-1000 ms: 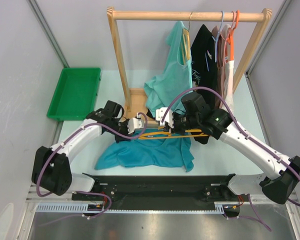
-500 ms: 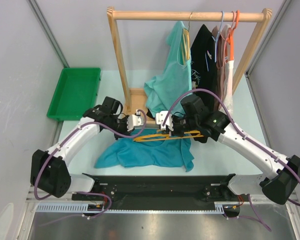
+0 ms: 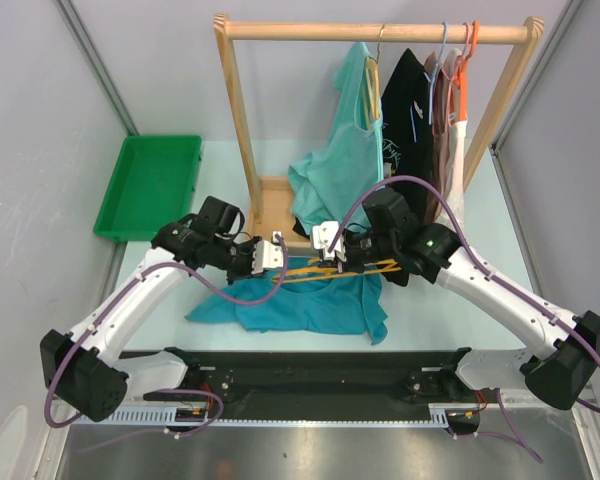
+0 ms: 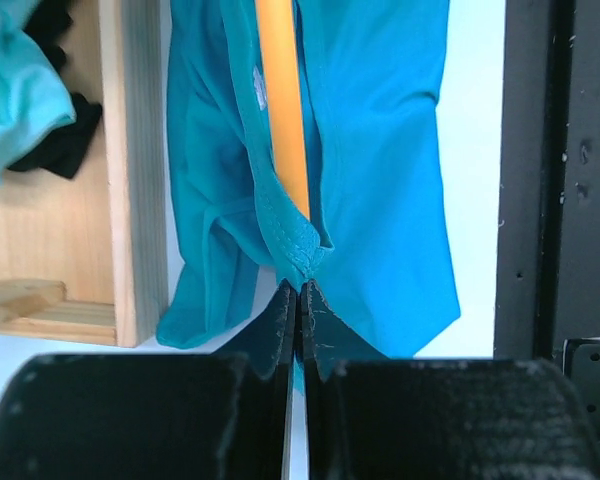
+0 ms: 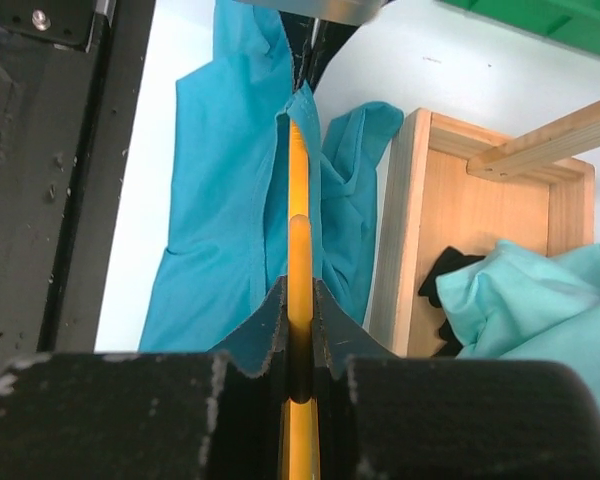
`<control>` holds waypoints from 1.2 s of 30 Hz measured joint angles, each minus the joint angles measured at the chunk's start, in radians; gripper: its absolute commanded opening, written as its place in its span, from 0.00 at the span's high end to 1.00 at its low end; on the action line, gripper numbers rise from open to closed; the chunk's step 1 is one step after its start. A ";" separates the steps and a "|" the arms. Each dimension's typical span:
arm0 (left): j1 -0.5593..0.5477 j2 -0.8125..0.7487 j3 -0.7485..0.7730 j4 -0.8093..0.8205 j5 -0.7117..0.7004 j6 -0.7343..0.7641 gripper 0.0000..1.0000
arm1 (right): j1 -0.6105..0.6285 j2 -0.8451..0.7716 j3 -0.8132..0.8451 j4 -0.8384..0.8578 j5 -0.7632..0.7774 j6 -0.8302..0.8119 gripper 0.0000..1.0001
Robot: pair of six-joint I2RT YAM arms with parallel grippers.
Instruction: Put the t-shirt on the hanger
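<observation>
Here, hanger [image 3: 305, 268] partway inside the t-shirt [image 3: 300, 308].

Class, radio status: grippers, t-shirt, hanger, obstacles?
Left gripper shut on t-shirt edge. Right gripper shut on hanger. Hanger arm tucked into t-shirt. Wooden rack base alongside.

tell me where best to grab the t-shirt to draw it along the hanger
Grip the t-shirt by its stitched edge bunched at the hanger bar: a thick fold, easy to pinch. Come end-on along the bar, where the left gripper is shut on it.
</observation>
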 measured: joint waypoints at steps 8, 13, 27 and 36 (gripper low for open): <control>-0.043 -0.031 0.068 -0.002 0.000 -0.034 0.93 | 0.027 -0.003 0.000 0.042 -0.016 0.076 1.00; -0.084 -0.032 0.085 0.013 0.001 -0.068 0.94 | 0.077 -0.008 0.000 0.079 -0.010 0.131 1.00; -0.129 -0.050 0.148 0.010 -0.015 -0.130 0.90 | 0.114 -0.008 0.000 0.129 0.104 0.189 1.00; -0.162 -0.069 0.164 -0.019 -0.054 -0.130 0.87 | 0.149 -0.014 0.000 0.154 0.122 0.189 1.00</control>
